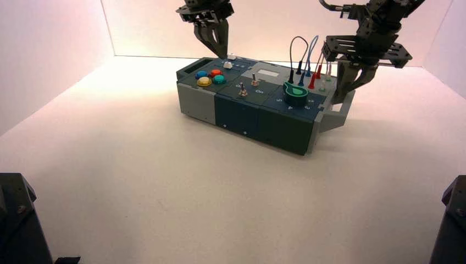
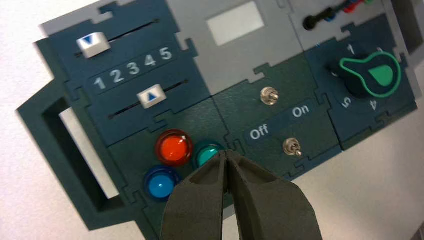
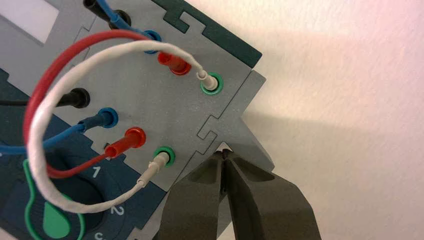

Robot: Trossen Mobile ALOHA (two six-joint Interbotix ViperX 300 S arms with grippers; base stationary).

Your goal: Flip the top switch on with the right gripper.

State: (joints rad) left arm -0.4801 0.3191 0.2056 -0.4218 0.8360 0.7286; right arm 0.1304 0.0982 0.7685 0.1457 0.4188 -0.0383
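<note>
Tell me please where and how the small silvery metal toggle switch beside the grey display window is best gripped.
I would take the free upper end of the toggle switch's lever, coming from straight above: it is thin and sticks up from the flat dark panel. The right pincer, now shut over the box's right end, would probably need opening slightly.

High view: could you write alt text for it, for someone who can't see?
A box of coloured buttons, two small metal switches, a green-topped knob and looping wires sits on a pale table, with one black robot end effector above its left part and another by its right end.
</note>
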